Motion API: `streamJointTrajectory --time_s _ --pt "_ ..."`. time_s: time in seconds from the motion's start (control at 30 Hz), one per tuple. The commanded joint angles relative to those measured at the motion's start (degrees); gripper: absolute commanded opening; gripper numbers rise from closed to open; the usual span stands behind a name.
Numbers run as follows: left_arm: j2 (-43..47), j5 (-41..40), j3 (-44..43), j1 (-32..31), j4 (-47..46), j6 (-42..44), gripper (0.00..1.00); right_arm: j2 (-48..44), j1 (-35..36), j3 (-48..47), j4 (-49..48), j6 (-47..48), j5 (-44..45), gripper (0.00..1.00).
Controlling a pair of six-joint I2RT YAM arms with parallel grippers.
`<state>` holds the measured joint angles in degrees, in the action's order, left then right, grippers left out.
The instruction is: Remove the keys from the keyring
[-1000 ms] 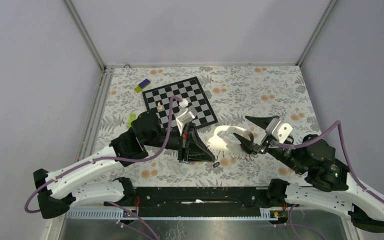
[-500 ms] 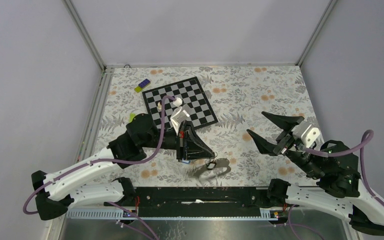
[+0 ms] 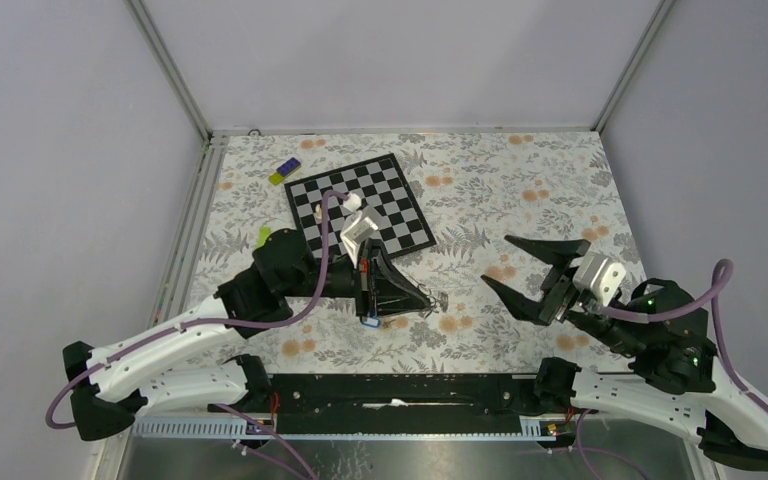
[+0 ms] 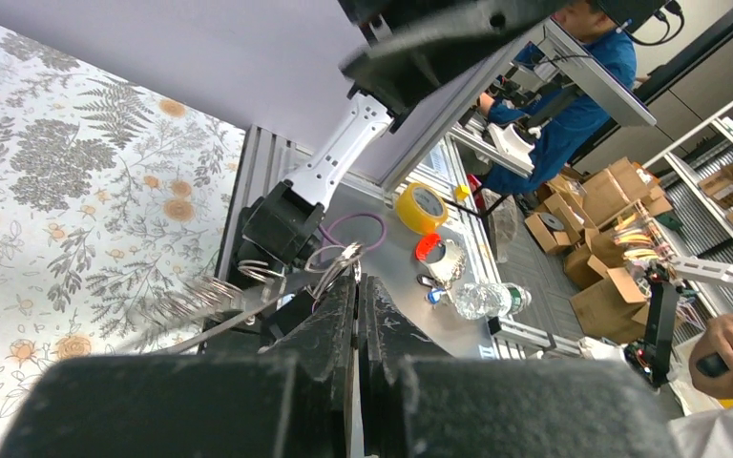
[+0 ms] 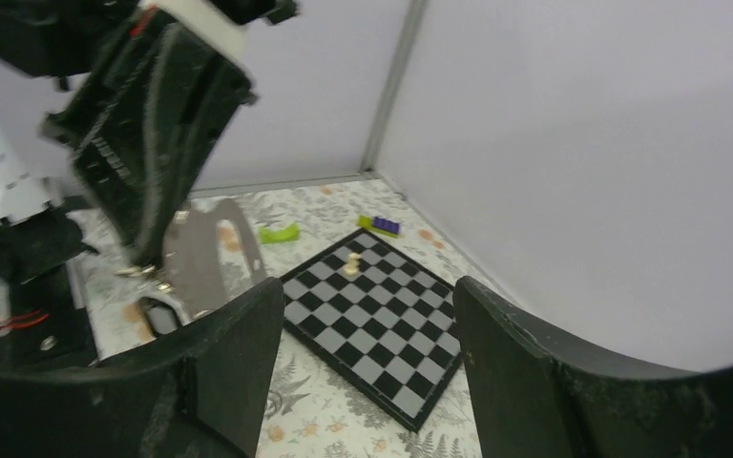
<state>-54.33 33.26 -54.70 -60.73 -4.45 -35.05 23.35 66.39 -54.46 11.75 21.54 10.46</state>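
Observation:
My left gripper [image 3: 426, 300] is shut on the keyring [image 4: 341, 260], a thin wire loop pinched at its fingertips [image 4: 344, 286]. The keys [image 4: 196, 298] hang from the ring as a silvery smear, blurred by motion. From above they show as a small speck [image 3: 441, 298] just past the left tips. My right gripper [image 3: 496, 261] hangs above the table to the right of them, open and empty, apart from the ring. In the right wrist view the left gripper [image 5: 148, 258] shows at the left, with a grey blur [image 5: 205, 250] dangling below it.
A chessboard [image 3: 400, 215] lies behind the left arm with a white chess piece [image 3: 318, 211] on it. A purple and yellow block [image 3: 284, 170] and a green scrap [image 3: 264, 238] lie at the far left. The metal frame rail [image 3: 188, 230] edges the table.
My right gripper has stayed roughly in place, to the right of the left gripper's tips, and opened a little wider. The hanging bundle swung below the left tips and now sits close to them.

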Motion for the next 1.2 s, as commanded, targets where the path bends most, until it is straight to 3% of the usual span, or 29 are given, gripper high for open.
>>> streamJointTrajectory --time_s 0.0,0.1,0.33,0.43,0.53,0.7,0.9,1.07,1.17 --pt "2.5 -4.1 0.5 -0.1 -5.4 -0.7 0.00 1.9 -0.2 -0.4 2.0 0.6 -15.3 0.70" --pt "3.1 -6.6 1.1 -0.1 -6.8 -0.3 0.00 2.6 -0.2 0.6 0.8 0.2 -22.2 0.62" --pt "6.3 -13.9 4.7 0.0 -13.2 0.1 0.00 2.2 -0.2 4.7 -8.4 -3.6 -23.7 0.34" --pt "7.2 -17.1 5.7 0.0 -14.9 0.2 0.00 1.7 -0.2 6.7 -14.4 -6.3 -24.0 0.27" --pt "7.9 -21.9 6.7 0.0 -17.1 -1.6 0.00 1.9 -0.2 7.7 -18.7 -8.7 -24.6 0.29" --pt "7.5 -30.0 5.6 0.0 -15.8 -5.5 0.00 3.6 -0.2 8.2 -20.8 -11.1 -24.8 0.41" --pt "1.4 -37.9 -6.1 0.0 6.1 -7.1 0.00 5.8 -0.2 9.9 -22.5 -12.9 -23.5 0.42" --pt "-10.4 -43.7 -24.6 0.2 35.6 -8.5 0.00 6.1 -0.2 11.0 -23.3 -13.1 -20.7 0.41" --pt "-15.8 -43.2 -29.0 0.8 45.8 -9.0 0.00 5.7 -0.2 11.3 -23.0 -13.4 -18.6 0.41"
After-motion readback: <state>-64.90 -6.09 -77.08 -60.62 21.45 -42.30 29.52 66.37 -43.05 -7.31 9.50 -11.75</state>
